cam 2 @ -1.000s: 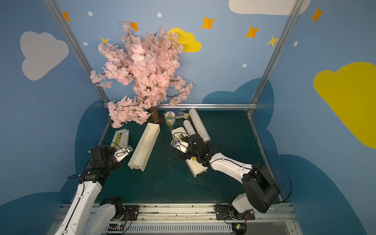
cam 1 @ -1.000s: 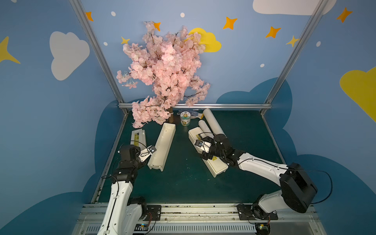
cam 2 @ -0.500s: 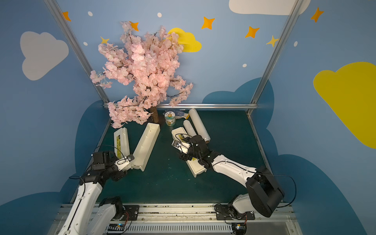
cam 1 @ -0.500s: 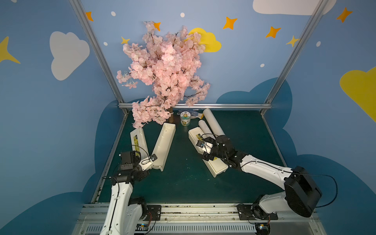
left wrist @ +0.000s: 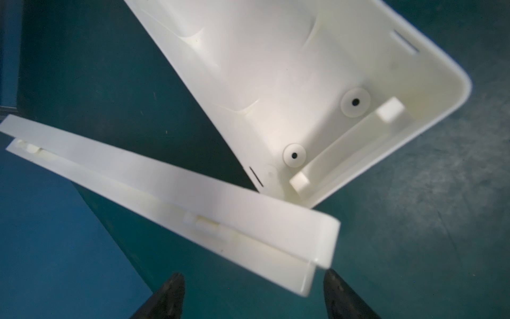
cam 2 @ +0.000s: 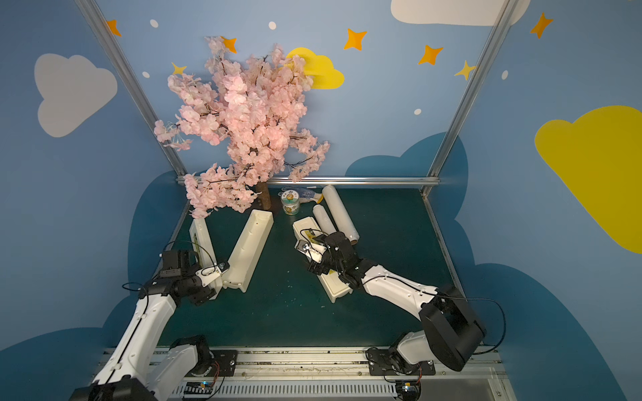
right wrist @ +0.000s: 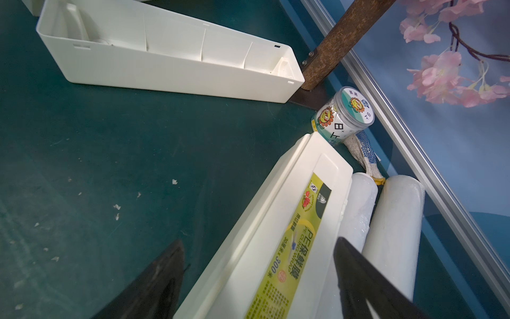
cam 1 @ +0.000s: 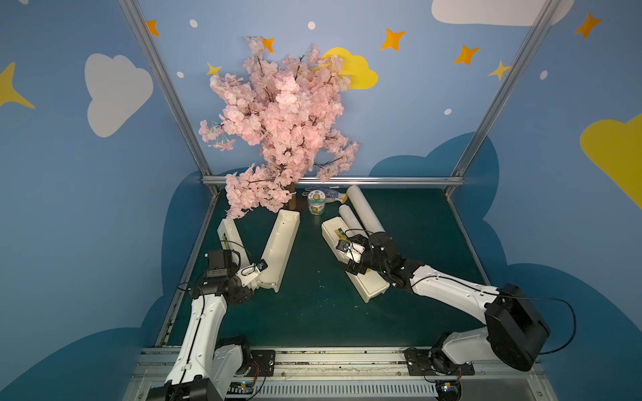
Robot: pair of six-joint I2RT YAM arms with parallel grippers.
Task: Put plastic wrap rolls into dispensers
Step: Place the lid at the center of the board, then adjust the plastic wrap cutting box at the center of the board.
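Dark green matte tabletop (cam 1: pixel 319 312), flecked with small pale scraps near the middle.

Left dispenser (cam 1: pixel 279 250): a long cream-white plastic trough, smooth and glossy inside, rounded corners, thin ribs along the wall, two small round bosses with holes at the near end. Open. Its lid (cam 1: pixel 231 236) is splayed off to the left, and the two make a narrow V that meets at the near end. The trough holds no roll.

Left gripper (left wrist: pixel 254 290): dark tapered fingers spread wide at the near end of that lid, whose corner sits just ahead of one fingertip. Contact unclear; nothing clamped.

Right dispenser (right wrist: pixel 276 221): same cream plastic, lid closed and flat, with a glossy yellow-green label strip (right wrist: pixel 289 248) running along it. It lies diagonally, right of centre.

Right gripper (right wrist: pixel 258 248): jaws wide, straddling the closed box across its width, one finger on either side. I cannot tell whether they touch it.

Plastic wrap rolls: the slimmer roll (cam 1: pixel 349 217) and the thicker roll (cam 1: pixel 364 208) are whitish matte cylinders lying side by side on the tabletop, against the right flank of the closed dispenser and outside both boxes.

Far edge: a small round jar (cam 1: pixel 316 205) with a printed label, a blue-and-white work glove lying behind it, and a pink blossom tree (cam 1: pixel 281 121) with a rough brown trunk (right wrist: pixel 339 41)
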